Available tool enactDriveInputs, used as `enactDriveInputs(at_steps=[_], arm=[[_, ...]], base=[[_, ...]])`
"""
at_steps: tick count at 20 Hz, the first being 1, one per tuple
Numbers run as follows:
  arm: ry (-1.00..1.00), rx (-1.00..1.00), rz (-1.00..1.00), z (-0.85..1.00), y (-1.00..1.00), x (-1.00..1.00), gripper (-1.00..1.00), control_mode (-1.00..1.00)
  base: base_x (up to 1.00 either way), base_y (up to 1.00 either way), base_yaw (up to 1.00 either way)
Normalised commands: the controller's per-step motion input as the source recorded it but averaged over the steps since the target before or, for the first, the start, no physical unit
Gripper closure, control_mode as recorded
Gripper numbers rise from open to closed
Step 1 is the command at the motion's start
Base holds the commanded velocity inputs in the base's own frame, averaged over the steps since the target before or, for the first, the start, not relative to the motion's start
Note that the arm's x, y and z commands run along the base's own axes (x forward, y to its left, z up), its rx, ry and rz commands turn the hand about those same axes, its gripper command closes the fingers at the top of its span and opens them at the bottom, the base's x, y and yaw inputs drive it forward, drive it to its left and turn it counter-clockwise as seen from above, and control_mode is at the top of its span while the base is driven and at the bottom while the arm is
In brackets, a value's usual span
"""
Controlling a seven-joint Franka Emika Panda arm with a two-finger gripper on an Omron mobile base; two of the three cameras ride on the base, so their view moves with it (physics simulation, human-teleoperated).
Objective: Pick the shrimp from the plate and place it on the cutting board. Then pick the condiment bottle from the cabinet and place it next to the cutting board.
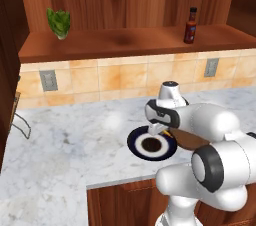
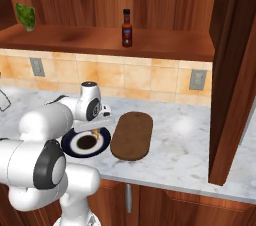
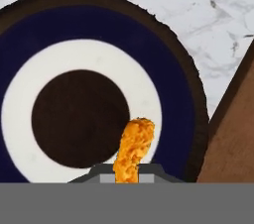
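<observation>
One shrimp (image 3: 133,149), one plate (image 1: 135,146), one cutting board (image 2: 132,135), one condiment bottle (image 2: 127,29).

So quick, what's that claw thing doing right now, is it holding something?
Gripper: fingers closed on the shrimp, held above the plate.

In the hand view the plate (image 3: 173,94) runs off the left edge, and the cutting board (image 3: 233,139) shows just a corner at the right. The shrimp's (image 3: 133,151) lower end sinks between the jaws. In the left base view the arm covers part of the cutting board (image 1: 187,140) and a bit of the plate's (image 1: 137,147) back rim.
</observation>
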Motion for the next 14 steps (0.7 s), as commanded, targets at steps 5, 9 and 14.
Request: enactDriveInputs(at_steps=[5,9,14], arm=[[0.00,0.00,0.00,0.00,-0.28,0.00,1.00,-1.00],[0.00,0.00,0.00,0.00,-0.29,0.00,1.00,-1.00],[0.00,0.00,0.00,0.00,-0.31,0.00,1.00,-1.00]], base=[[0.00,0.00,0.00],[0.00,0.00,0.00],[0.00,0.00,0.00]])
